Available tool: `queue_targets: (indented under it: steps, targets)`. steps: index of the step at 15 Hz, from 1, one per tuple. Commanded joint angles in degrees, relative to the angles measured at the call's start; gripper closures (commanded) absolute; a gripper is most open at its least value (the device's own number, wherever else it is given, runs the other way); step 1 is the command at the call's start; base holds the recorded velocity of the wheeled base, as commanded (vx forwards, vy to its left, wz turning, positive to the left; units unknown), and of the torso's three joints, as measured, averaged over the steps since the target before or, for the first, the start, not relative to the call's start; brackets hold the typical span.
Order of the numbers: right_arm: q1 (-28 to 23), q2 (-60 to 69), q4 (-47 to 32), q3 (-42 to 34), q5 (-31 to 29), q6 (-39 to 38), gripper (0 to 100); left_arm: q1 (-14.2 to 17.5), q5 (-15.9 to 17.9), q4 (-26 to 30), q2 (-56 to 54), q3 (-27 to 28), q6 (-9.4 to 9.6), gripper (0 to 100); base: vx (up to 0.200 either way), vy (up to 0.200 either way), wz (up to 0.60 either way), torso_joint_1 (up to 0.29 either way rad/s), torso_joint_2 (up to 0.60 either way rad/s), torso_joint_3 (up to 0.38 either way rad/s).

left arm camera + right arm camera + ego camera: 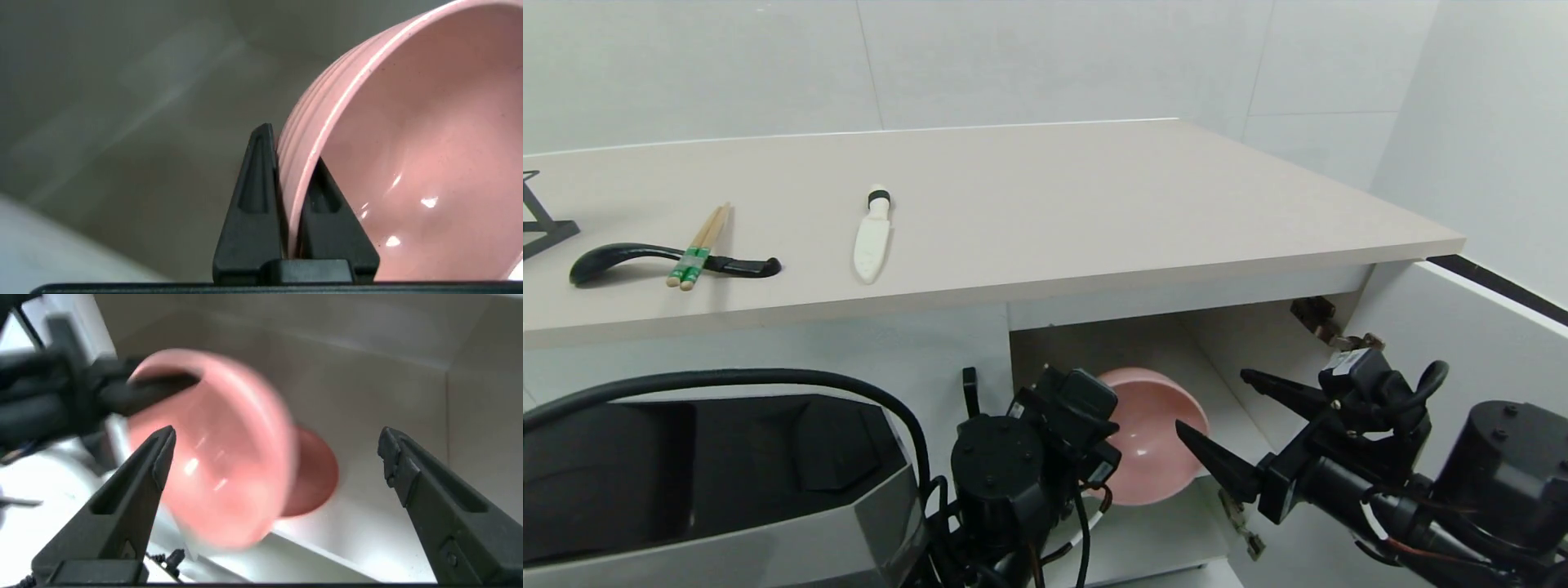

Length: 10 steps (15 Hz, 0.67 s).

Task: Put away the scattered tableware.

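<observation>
- The left gripper (pixel 1104 425) (pixel 288 155) is sitting closest, low in front of the open cabinet (pixel 1094 343) under the worktop (pixel 1054 180). It's clamping down on the rim of the pink bowl (pixel 1156 433) (pixel 425 147) (pixel 221 457), one finger outside the ribbed wall and one inside.
- The bowl is hanging tilted inside the cabinet's opening, with its hollow facing out toward the camera. Can't tell if it's touching the shelf.
- The right gripper (pixel 1213 400) (pixel 276 434) is hovering just beside the bowl on its right. Its jaws are spread wide and gripping nothing.
- The cabinet door (pixel 1462 327) is standing swung open on the right.
- Up on the worktop, a black spoon (pixel 645 255) is lying near the front edge toward the left corner.
- A pair of chopsticks (pixel 698 245) is lying across the spoon's handle.
- A white knife (pixel 872 237) is resting near the front edge too, right of the spoon and apart from it.
- A black stand (pixel 539 220) is poking in at the worktop's left edge.
</observation>
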<state>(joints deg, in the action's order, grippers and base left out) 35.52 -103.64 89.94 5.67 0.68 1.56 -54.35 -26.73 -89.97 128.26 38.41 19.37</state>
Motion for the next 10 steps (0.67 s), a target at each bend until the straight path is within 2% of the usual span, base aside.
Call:
queue_targets:
  steps: [1,5,6,10]
  targets:
    - [0.25,-1.3,0.06,0.04,0.02,-0.07,0,-0.15,-0.6,-0.03,1.38,2.63,-0.74,100,0.0,0.0,0.0,0.0,0.0,0.0]
    - [-2.65,-6.48,0.06,2.33,0.02,-0.07,0,-1.38,-0.69,-0.03,1.21,4.74,-4.08,100,0.0,0.0,0.0,0.0,0.0,0.0]
    - [-4.85,-6.83,0.06,3.21,0.02,-0.07,0,-1.9,-0.69,-0.03,1.21,4.83,-6.19,100,0.0,0.0,0.0,0.0,0.0,0.0]
    - [-7.4,-6.75,0.06,4.0,0.02,-0.07,0,-1.46,-0.86,-0.03,1.03,4.83,-8.03,100,0.0,0.0,0.0,0.0,0.0,0.0]
